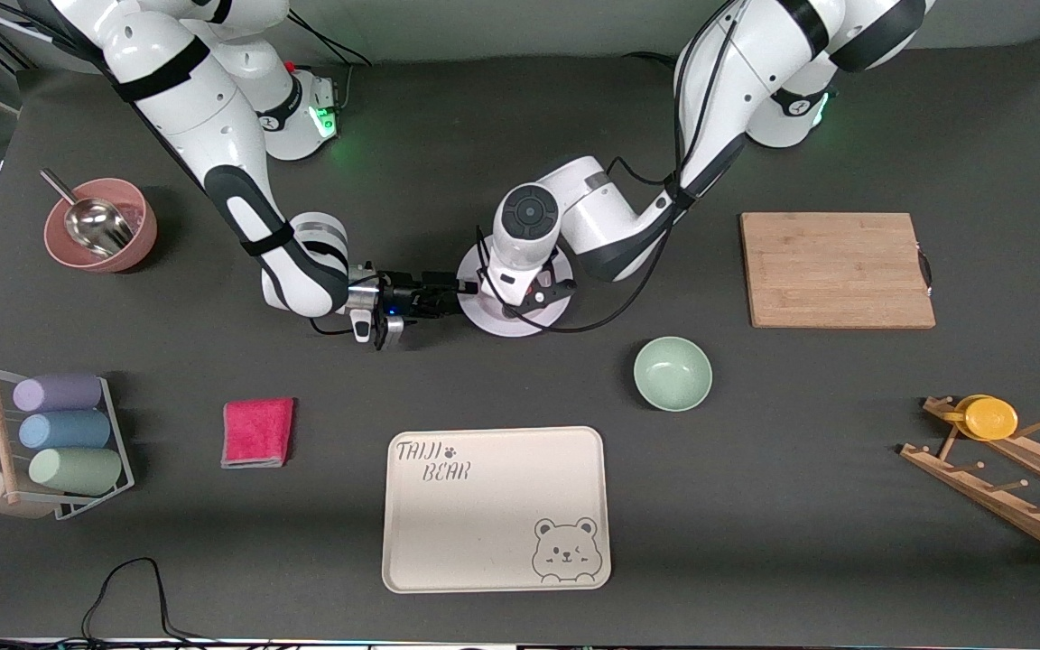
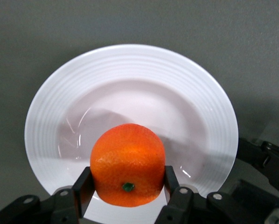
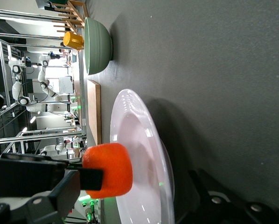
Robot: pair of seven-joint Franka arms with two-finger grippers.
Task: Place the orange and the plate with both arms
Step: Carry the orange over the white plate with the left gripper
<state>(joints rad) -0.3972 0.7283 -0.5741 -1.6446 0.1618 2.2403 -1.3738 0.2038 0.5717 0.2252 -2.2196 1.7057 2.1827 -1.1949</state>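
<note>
Left jaws hold orange over plate.

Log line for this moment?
left tool: shut on orange, over plate | right tool: open at plate rim

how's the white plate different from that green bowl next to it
The plate is white, wide and shallow; the green bowl is mint, smaller and deeper. The plate has the orange held over it by the left gripper; nothing hangs over the bowl, which sits nearer the front camera. Both are round.
</note>
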